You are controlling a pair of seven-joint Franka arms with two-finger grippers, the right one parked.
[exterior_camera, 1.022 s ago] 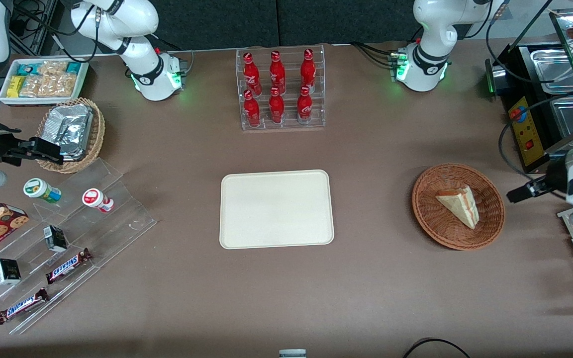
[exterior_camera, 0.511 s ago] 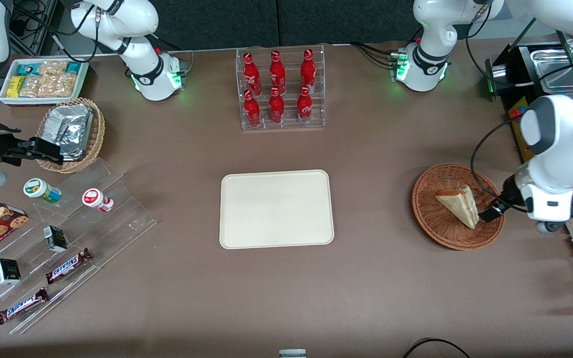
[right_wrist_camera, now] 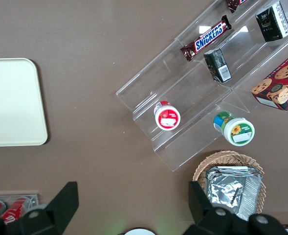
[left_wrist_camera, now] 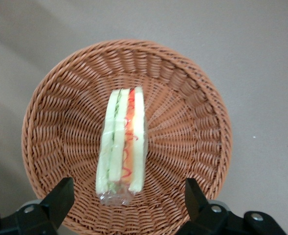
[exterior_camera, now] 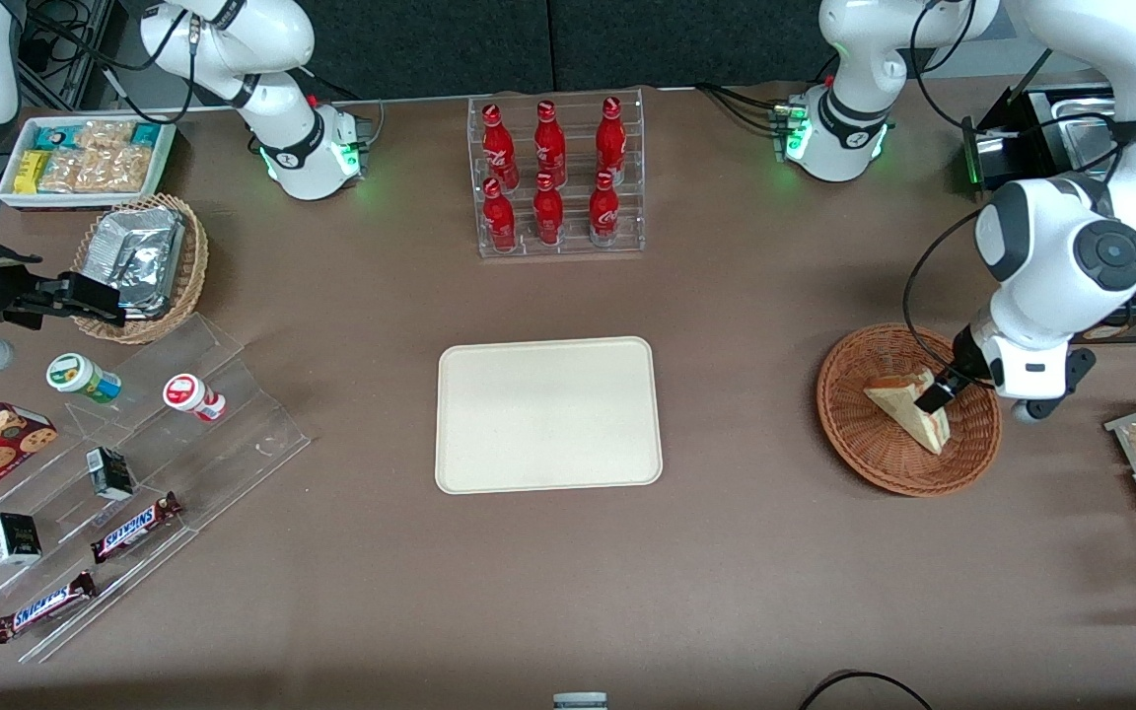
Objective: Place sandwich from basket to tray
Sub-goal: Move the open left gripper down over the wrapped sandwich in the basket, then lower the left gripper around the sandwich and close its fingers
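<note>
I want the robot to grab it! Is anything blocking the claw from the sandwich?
Nothing visible. The open gripper hangs right above the sandwich, which lies alone in the basket.

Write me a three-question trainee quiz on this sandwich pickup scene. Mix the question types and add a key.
1. True or false: the sandwich already lies on the tray.
2. Multiple choice: the claw is
A. shut on the sandwich
B. open above the basket, its fingers either side of the sandwich
C. over the red bottles
3. Fill in: the sandwich lies in the ____.

Key
1. False; it is in the basket and the tray holds nothing.
2. B
3. basket
</note>
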